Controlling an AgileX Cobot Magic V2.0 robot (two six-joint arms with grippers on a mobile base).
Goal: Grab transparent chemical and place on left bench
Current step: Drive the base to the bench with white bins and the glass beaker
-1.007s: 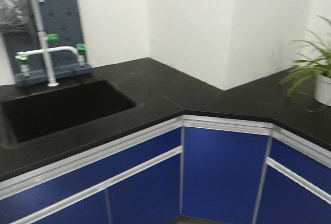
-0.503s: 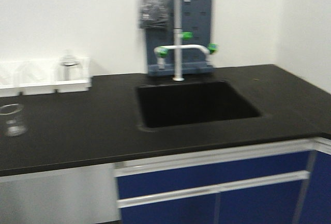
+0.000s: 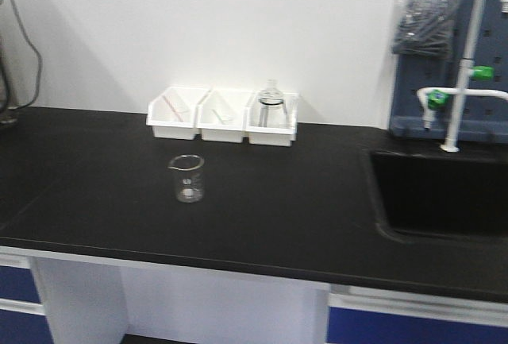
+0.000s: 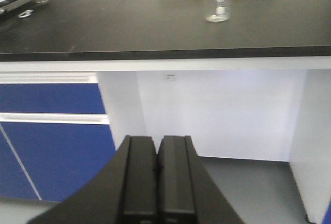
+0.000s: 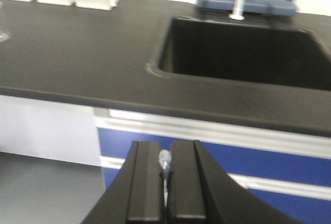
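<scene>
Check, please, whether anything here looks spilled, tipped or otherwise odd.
Little stands out. The beaker stands upright on the bench, with no spill visible, and the bins sit in a neat row. One oddity: a small clear bit seems pinched in the right gripper; too blurred to identify.

A laboratory: black bench [image 3: 278, 217], glass beaker [image 3: 187, 179], gooseneck tap [image 3: 465, 82].
</scene>
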